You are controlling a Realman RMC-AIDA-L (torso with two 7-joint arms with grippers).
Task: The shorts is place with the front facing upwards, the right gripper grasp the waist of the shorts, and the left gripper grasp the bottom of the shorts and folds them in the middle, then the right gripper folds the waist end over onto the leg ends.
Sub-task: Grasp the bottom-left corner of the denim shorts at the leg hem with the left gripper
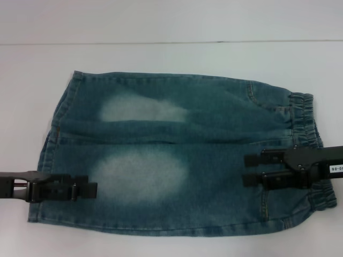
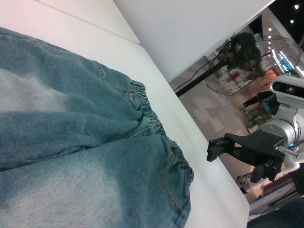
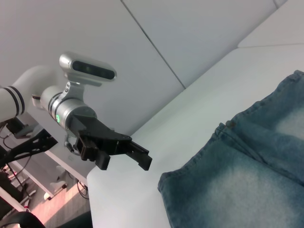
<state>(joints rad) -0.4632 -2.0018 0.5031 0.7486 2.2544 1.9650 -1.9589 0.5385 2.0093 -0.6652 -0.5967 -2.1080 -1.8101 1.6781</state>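
The blue-green denim shorts (image 1: 182, 155) lie flat on the white table, front up, with two pale faded patches showing. The gathered elastic waist (image 1: 303, 126) is at the right, and the straight leg hems (image 1: 49, 147) are at the left. My right gripper (image 1: 250, 169) hovers over the waist end, open, with nothing between its fingers. The left wrist view shows the right gripper (image 2: 217, 148) raised clear of the waist (image 2: 153, 118). My left gripper (image 1: 90, 187) hangs over the nearer leg's hem. In the right wrist view the left gripper (image 3: 138, 153) is open and apart from the hem (image 3: 166, 186).
The white table (image 1: 171, 56) extends behind the shorts to a pale wall. Its near edge runs close under the shorts. A floor fan (image 2: 247, 52) stands off the table, well beyond its end.
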